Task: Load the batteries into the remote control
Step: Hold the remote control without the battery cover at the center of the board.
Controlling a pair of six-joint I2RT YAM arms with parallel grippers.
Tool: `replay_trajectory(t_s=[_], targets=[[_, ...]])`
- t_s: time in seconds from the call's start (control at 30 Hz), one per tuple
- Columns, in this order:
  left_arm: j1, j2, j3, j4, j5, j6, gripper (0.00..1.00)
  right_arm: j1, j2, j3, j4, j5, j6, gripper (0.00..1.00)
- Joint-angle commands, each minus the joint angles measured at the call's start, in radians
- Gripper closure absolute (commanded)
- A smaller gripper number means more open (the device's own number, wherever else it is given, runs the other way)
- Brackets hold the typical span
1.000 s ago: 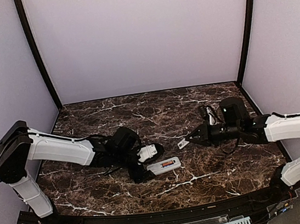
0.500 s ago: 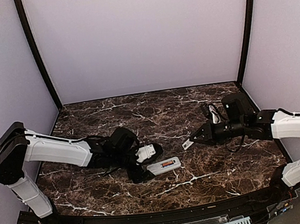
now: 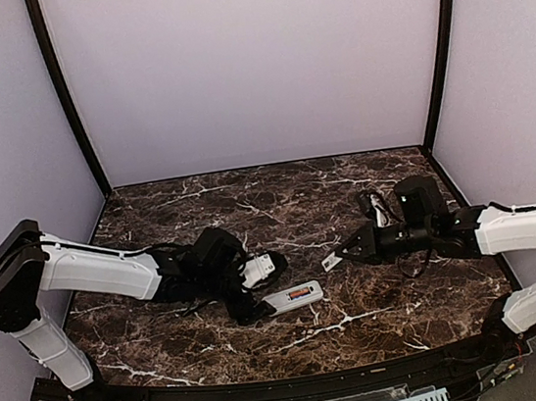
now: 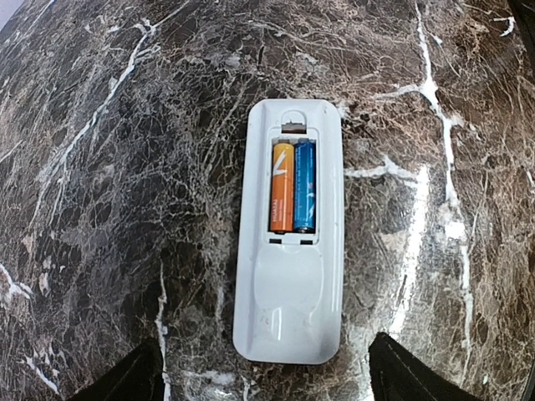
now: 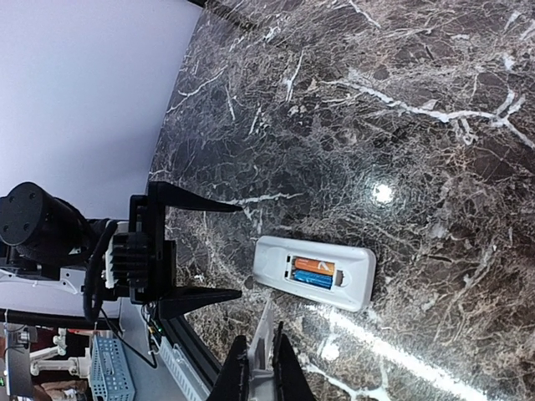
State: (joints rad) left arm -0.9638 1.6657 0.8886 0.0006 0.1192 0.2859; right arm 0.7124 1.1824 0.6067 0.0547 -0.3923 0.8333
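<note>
Left tool (image 5: 240, 249) spread, batteries (image 4: 292, 185) seated in remote (image 4: 288, 309)

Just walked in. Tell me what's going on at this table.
The remote control lies back up on the table, orange battery and blue battery side by side in its open back. The left gripper stands open at its end, holding nothing. The right gripper is shut on the cover plate, apart from the remote; it is not yet fitted.

- We see a white remote control (image 4: 288, 292).
- In its bay we see an orange battery (image 4: 282, 185) beside a blue battery (image 4: 304, 185).
- Near it, a whitish cover plate (image 5: 263, 334).
- Under it, the counter (image 4: 100, 167): dark brown marble, white veins.
</note>
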Motion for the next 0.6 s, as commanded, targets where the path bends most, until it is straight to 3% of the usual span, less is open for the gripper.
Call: replay_trajectory(t_s=[0.0,0.37,0.57], targets=[[0.003,-0.021,-0.056,0.033,0.012,0.061,0.16,-0.002,0.065,-0.035,0.173,0.014,0.043,1.00],[0.072,-0.030,-0.079,0.064,0.087,0.085,0.15,0.062,0.319,0.020,0.414,0.027,0.085,1.00],[0.073,0.066,-0.025,0.012,0.180,0.078,0.15,0.060,0.366,0.095,0.324,-0.004,-0.008,1.00]])
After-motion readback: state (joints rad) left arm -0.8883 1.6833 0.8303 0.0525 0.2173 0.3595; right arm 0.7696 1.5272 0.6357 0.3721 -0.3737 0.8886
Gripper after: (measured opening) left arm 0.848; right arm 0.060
